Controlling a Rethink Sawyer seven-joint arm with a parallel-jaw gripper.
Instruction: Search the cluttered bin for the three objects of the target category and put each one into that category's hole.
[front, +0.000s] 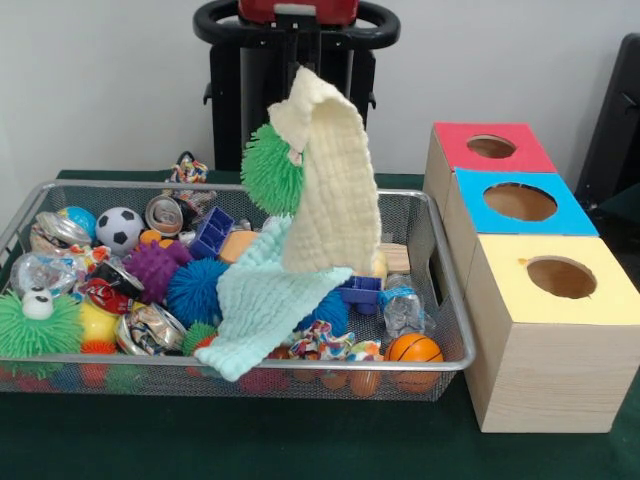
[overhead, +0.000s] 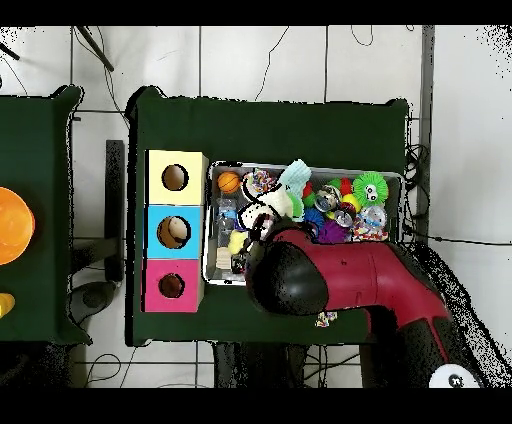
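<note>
- Pale yellow waffle-weave cloth (front: 330, 175) hangs lifted in the upper middle of the front view, above the wire mesh bin (front: 440, 290).
- Green spiky rubber ball (front: 272, 168) sits against the cloth's left edge, also off the clutter.
- Gripper is mostly behind the cloth; it pinches the cloth.
- Mint knitted cloth (front: 262, 305) drapes over the bin's front rim.
- Wooden box (front: 545, 345) with red, blue and yellow holed tops stands at the right.
</note>
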